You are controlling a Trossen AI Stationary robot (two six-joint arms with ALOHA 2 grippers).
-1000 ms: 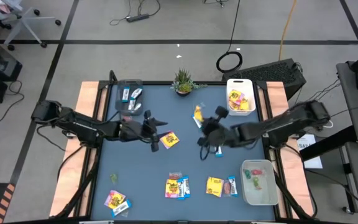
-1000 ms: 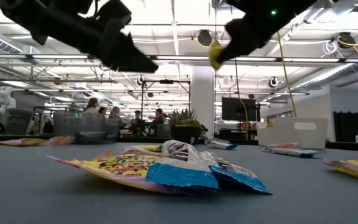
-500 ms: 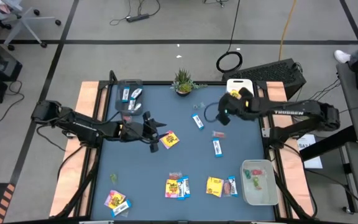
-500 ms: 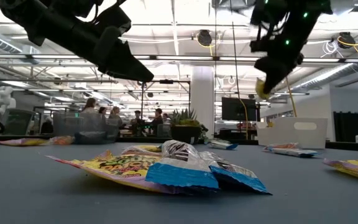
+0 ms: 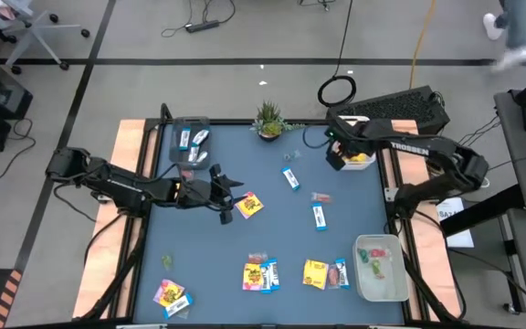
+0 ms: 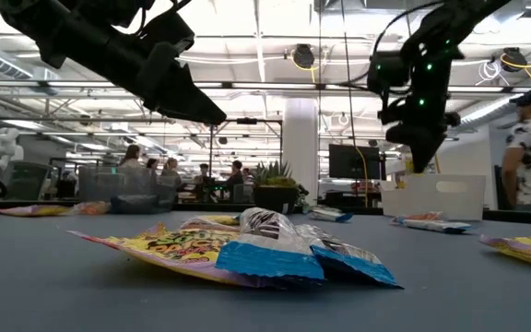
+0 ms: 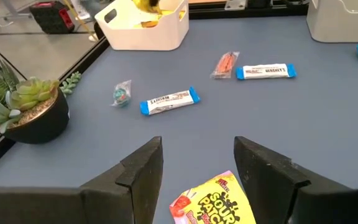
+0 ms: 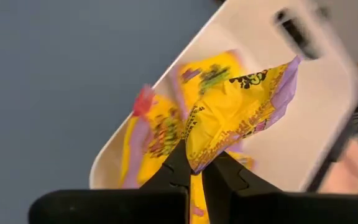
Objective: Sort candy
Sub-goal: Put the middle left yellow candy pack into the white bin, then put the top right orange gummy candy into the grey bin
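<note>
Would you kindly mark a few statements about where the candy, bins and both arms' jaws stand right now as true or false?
1. The right gripper has its jaws shut on a crinkled yellow candy packet above the white plastic bin. True.
2. The left gripper is clamped on a blue-and-white bar. False: its jaws stand open and hold nothing, above a yellow packet with pink print.
3. The white plastic bin is empty. False: yellow packets already lie in it.
4. The small green potted plant stands at the table's far edge. True.
5. Two slim blue-and-white bars lie on the blue mat ahead of the left gripper. True.
</note>
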